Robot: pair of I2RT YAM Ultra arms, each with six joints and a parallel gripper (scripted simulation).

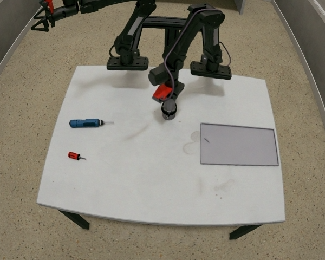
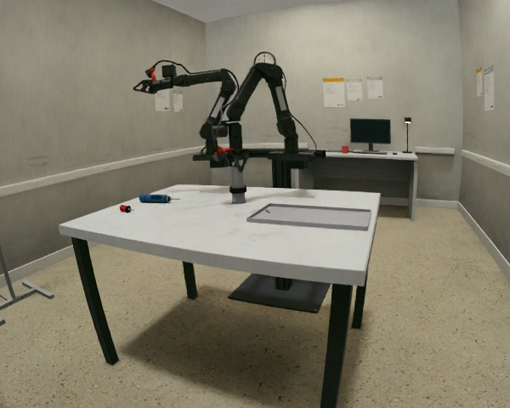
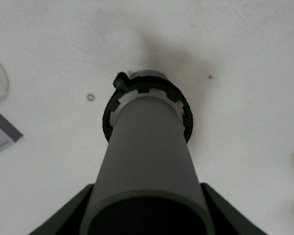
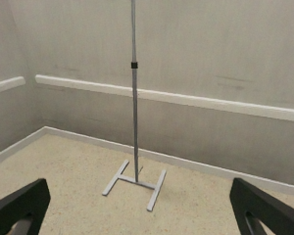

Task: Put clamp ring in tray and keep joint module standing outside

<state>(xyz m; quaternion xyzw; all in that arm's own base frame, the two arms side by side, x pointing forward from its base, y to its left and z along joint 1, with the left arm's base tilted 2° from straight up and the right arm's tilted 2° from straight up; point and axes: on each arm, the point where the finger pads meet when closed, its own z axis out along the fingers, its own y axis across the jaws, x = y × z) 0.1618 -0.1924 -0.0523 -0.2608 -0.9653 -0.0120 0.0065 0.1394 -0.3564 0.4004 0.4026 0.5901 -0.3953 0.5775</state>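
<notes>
The joint module (image 1: 168, 117) (image 2: 238, 200) stands upright on the table, outside the tray (image 1: 238, 164) (image 2: 308, 224) (image 3: 5, 122). The grey link tube (image 1: 170, 104) (image 2: 237, 176) (image 3: 147, 147) rises from its top. The black clamp ring (image 1: 172, 112) (image 2: 237, 189) (image 3: 188, 117) sits around the joint where tube and module meet; its lug shows at the upper left in the left wrist view. My left gripper (image 2: 237, 164) (image 3: 147, 192) is shut on the link tube near its upper end. My right gripper (image 1: 33, 23) (image 2: 134, 88) (image 4: 140, 186) is open and empty, high up beyond the table.
A small dark pin-like piece (image 1: 206, 140) (image 2: 268, 211) lies in the tray near one end. A blue power screwdriver (image 1: 85, 123) (image 2: 154, 199) and a short red screwdriver (image 1: 73, 155) (image 2: 124, 208) lie on the table's other side. A stand (image 4: 135, 122) is near the wall.
</notes>
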